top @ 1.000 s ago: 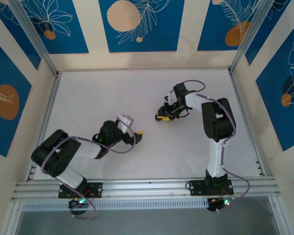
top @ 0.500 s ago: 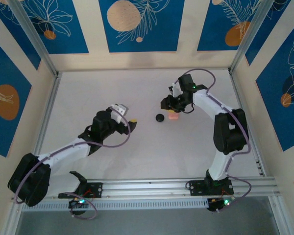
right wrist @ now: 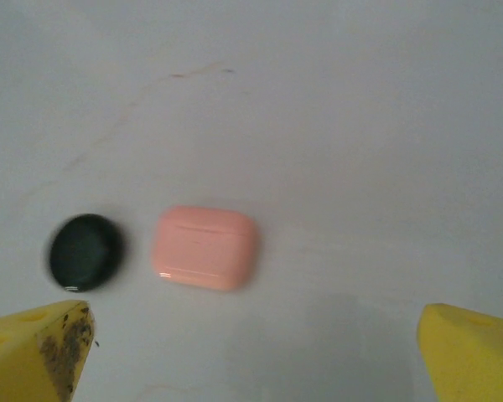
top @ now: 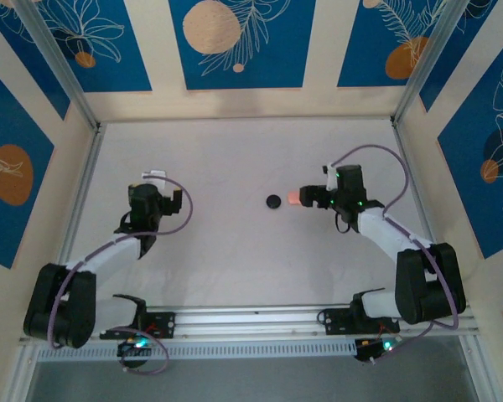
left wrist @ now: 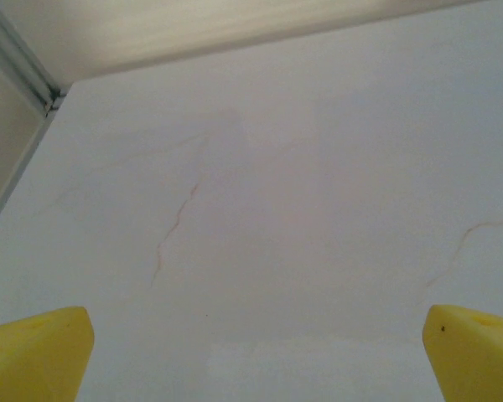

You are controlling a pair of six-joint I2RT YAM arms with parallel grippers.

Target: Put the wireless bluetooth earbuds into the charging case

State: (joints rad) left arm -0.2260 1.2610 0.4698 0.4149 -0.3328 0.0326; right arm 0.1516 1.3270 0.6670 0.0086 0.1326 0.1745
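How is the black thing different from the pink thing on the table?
The black case is roundish; the pink case is a rounded rectangle. The pink case looks wider than the black case. A thin seam crosses the pink case; the black case looks plain. Both lie shut on the white table, side by side, not touching.

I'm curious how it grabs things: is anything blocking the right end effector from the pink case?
Nothing visible. Bare table lies between the open right end effector and the closed pink case; the black case sits beside it, not between.
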